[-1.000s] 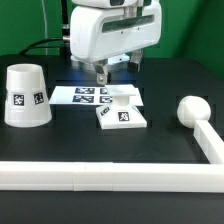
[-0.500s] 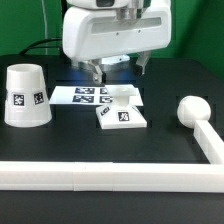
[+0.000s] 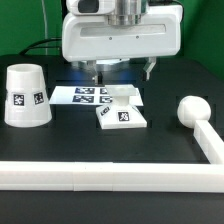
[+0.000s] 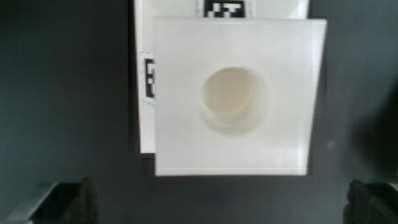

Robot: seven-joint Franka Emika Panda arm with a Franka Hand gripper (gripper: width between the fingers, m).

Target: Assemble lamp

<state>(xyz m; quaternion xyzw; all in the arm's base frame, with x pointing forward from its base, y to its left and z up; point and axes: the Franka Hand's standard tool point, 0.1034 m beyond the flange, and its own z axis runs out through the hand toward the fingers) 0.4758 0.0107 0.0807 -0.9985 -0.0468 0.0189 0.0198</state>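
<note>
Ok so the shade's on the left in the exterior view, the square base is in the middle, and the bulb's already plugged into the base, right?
No: the bulb is not in the base; it lies apart at the exterior view's right, and the wrist view shows the base's hole empty. The shade and base sit as you said.

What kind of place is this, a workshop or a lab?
Probably a robotics lab bench: a black tabletop edged by a long white rail, a thin flat white marker board, and a tagged white plastic conical shade.
</note>
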